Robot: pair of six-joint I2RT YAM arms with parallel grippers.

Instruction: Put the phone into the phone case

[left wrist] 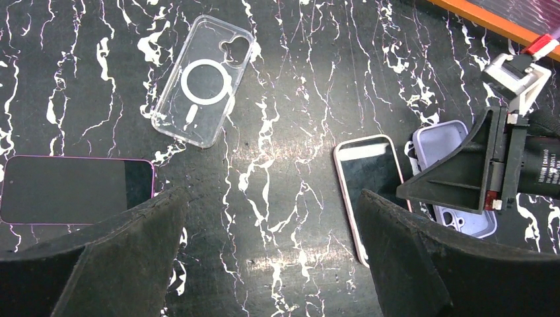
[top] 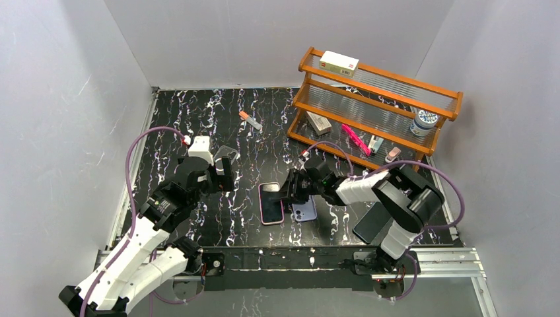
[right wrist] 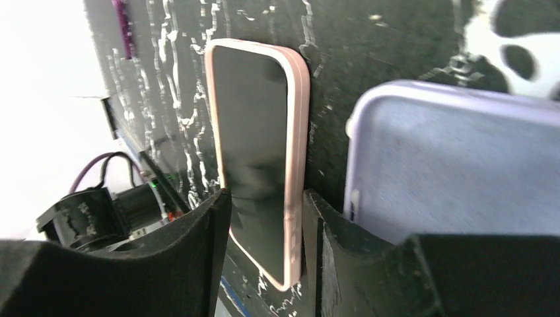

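Table of black marble pattern carries everything. Nearest the arm bases, a dark handset lies to the right of the phone and a little nearer than it, beside the right arm. The phone itself rests flat, screen up, its rim pale pink. The lilac phone case lies open side up just to the phone's right, so the phone is not yet in it. The right gripper reaches in from the phone's right; in the wrist view its fingers straddle the phone's right long edge, still closing on it, one finger standing between phone and case. Left of the phone, the left gripper hangs above bare table, released, its pads spread wide and holding nothing. Well to the left of the phone lies another dark handset with a pink rim. Farther than the phone and to its left sits a clear case with a white ring. Beyond the phone lies an orange-capped marker, and far to its right stands a wooden rack holding small items.
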